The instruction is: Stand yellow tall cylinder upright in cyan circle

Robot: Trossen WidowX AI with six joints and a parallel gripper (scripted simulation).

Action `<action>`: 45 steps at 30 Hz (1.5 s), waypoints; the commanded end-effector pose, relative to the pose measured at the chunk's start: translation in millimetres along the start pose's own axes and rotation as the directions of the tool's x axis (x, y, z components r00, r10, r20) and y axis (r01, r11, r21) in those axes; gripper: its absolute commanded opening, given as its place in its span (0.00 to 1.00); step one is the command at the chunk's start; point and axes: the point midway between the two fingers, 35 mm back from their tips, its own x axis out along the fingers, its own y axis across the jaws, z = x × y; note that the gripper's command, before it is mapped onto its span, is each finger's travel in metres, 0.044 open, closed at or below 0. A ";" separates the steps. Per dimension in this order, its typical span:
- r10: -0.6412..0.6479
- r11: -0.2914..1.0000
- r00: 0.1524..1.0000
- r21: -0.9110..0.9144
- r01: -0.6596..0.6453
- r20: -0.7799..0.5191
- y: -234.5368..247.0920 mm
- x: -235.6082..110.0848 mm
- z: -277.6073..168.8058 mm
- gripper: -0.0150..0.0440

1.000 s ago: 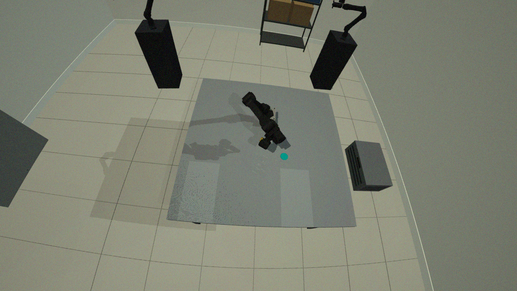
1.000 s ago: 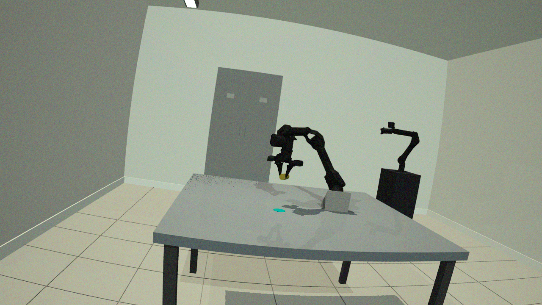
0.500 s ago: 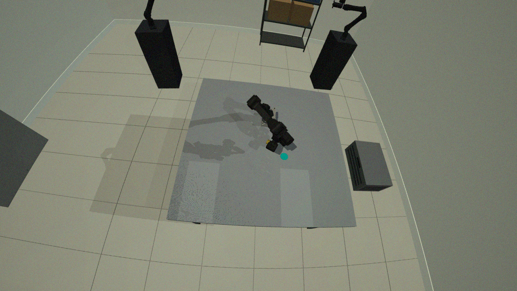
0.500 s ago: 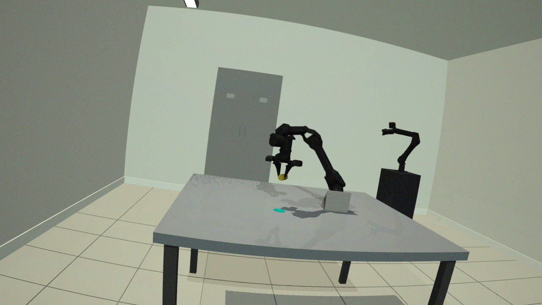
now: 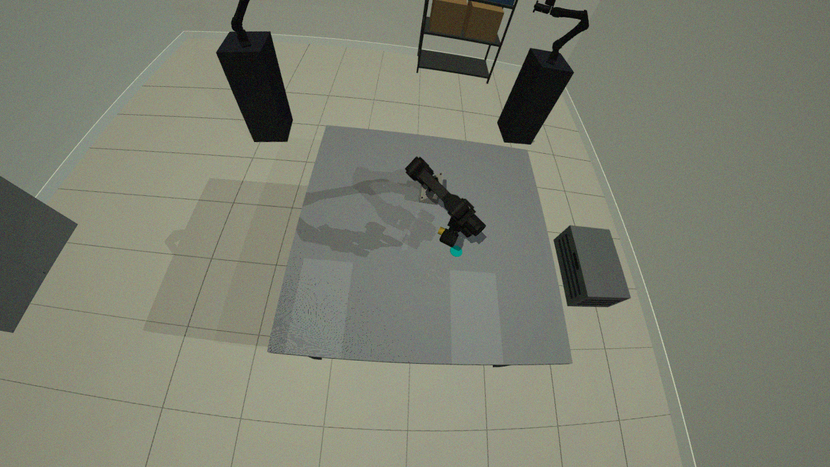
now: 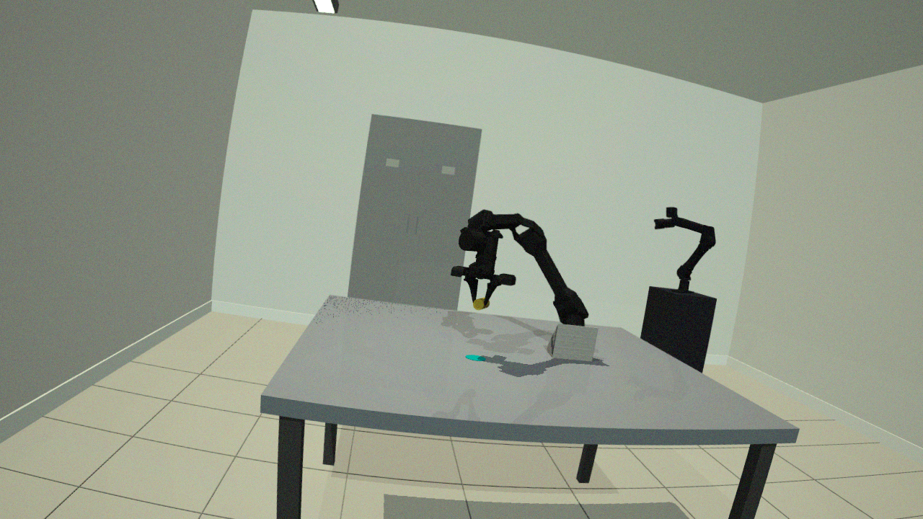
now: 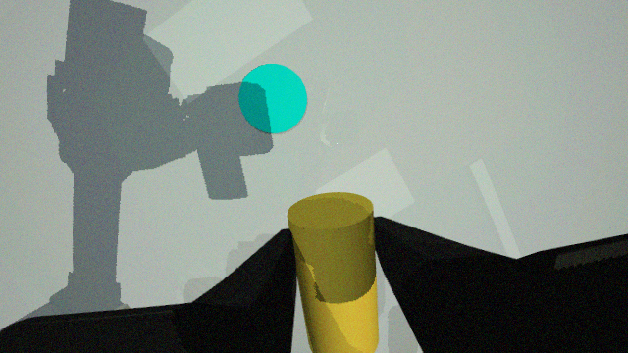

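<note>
Gripper (image 6: 481, 298) fingers press on the two sides of a yellow tall cylinder (image 7: 335, 265), holding it firmly well above the grey table (image 6: 387, 380). From the wrist view the cylinder's flat end faces sideways, so its long axis runs roughly level, across the downward-pointing fingers. That hold must still be turned to let the flat end meet the surface squarely, so the piece can stand on its own once let go.

Cyan circle (image 7: 273, 98) is the landmark: a small flat disc on the table. The cylinder hangs near it but not yet over it; in the top view the yellow end (image 5: 445, 231) sits just up and left of the circle (image 5: 456, 250). The gripper's shadow crosses the circle's left edge.

Beyond the circle, toward the table's far side, a pale grey block (image 6: 572, 342) carries the arm's foot. Nothing lies between the cylinder and the circle. Off the table stand two dark pedestals (image 5: 255, 87) with other arms, a shelf rack (image 5: 421, 40) with cardboard boxes, and a grey ribbed box (image 5: 592, 265) on the floor.
</note>
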 end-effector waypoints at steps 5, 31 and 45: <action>0.003 1.000 1.000 -0.018 -0.003 0.001 11.0 0.4 24.3 0.43; 0.059 0.998 0.997 -0.036 -0.057 0.059 30.3 12.5 59.9 0.43; 0.122 0.992 0.982 -0.028 -0.119 0.142 32.1 21.0 62.7 0.43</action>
